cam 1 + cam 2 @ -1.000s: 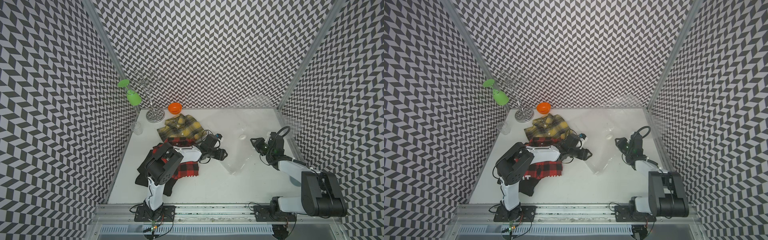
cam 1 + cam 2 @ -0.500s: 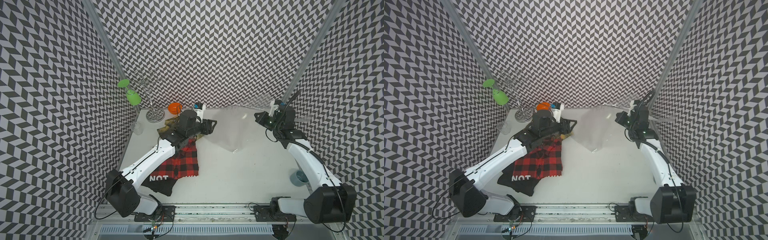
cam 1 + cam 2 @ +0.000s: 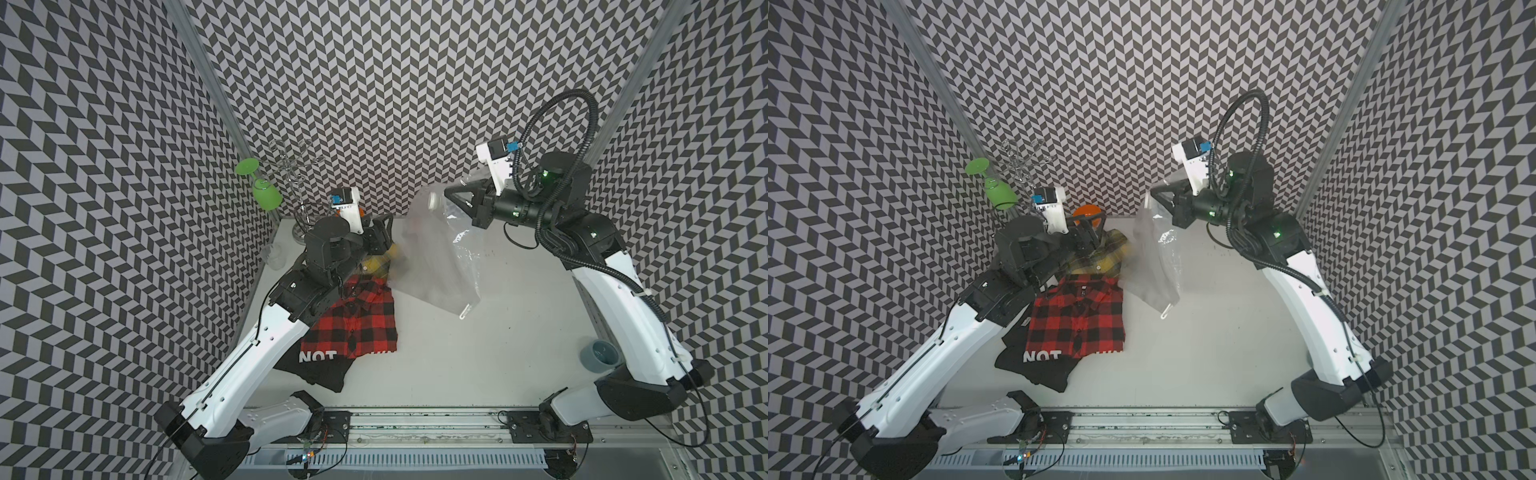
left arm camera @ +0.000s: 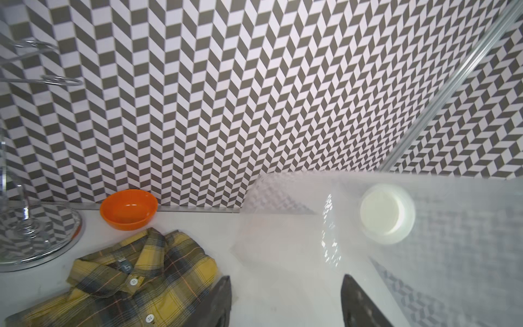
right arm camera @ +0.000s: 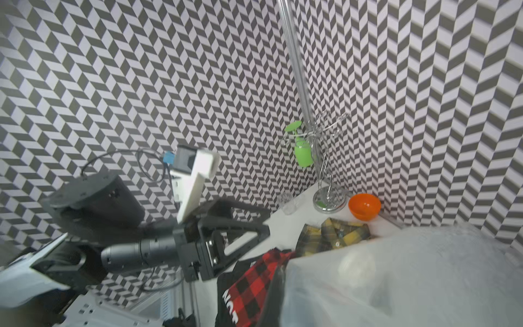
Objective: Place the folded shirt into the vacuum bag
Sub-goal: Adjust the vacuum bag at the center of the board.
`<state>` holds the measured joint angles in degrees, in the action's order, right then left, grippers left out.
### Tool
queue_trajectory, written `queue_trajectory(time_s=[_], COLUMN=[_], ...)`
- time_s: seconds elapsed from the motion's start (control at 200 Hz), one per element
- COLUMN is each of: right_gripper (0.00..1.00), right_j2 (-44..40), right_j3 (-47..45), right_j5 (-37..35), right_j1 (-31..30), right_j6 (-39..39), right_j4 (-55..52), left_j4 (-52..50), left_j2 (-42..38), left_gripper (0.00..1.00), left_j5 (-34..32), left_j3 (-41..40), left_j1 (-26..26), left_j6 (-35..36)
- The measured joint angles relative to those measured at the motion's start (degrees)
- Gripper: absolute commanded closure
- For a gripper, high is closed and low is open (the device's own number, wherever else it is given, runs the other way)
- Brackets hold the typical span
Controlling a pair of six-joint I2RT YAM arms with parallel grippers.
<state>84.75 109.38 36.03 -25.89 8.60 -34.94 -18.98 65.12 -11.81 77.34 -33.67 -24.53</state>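
**Bag goes up, shirts stay put**

The right gripper (image 3: 449,194) is pinched shut on the top edge of the large, clear, crinkly plastic vacuum bag (image 3: 432,257). The bag hangs from it above the back of the white table (image 3: 478,357). A second ago the bag lay flat on that table with both arms folded low beside it. The right arm has since risen and carried the bag up. In the left wrist view the round white valve (image 4: 386,216) sits high on the hanging sheet. In a top view the small white zip slider (image 3: 1166,311) dangles at the lowest corner. Whether that corner touches the table cannot be told.

The left gripper (image 4: 285,283) has reached toward the back wall. Its jaws stand partly apart and hold nothing, and they sit between the crumpled yellow plaid shirt (image 4: 135,277) and the near edge of the bag. The folded red-and-black checked shirt (image 3: 357,320) lies on a black T-shirt with white lettering (image 3: 320,370), and neither is in any grip. A small orange bowl (image 4: 128,209) sits by the wall.

The lift seems meant to open the bag for loading. With the slider at the bottom, the mouth probably faces downward, so it may need turning first. No shirt is inside yet, and which shirt is intended is unclear.
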Motion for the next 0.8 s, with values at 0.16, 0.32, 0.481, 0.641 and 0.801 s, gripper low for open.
queue_trajectory(time_s=[0.16,0.32,0.481,0.641,0.801], right_gripper=[1.00,1.00,0.98,0.96,0.95], right_j2=[-3.1,-2.8,-1.9,-1.9,-0.9], right_j3=[-21.9,-44.1,-47.7,-39.1,-31.0], right_j5=[6.4,5.8,-9.9,-19.5,-17.1], right_j1=[6.2,11.8,16.9,20.1,24.7], right_j6=[3.4,7.1,7.5,7.6,8.1], right_j4=[1.7,-0.8,-9.2,-11.8,-9.2], left_j4=[0.1,1.0,1.9,2.9,3.7], left_j2=[-1.4,2.0,8.8,14.2,17.4], left_gripper=[0.38,0.37,0.34,0.32,0.33], left_j5=[-1.2,1.2,7.3,16.1,20.3], left_j3=[0.0,0.1,-0.1,-2.3,-5.7], left_j1=[2.7,3.5,3.6,5.0,5.6], left_j6=[0.0,0.3,0.7,0.7,0.7])
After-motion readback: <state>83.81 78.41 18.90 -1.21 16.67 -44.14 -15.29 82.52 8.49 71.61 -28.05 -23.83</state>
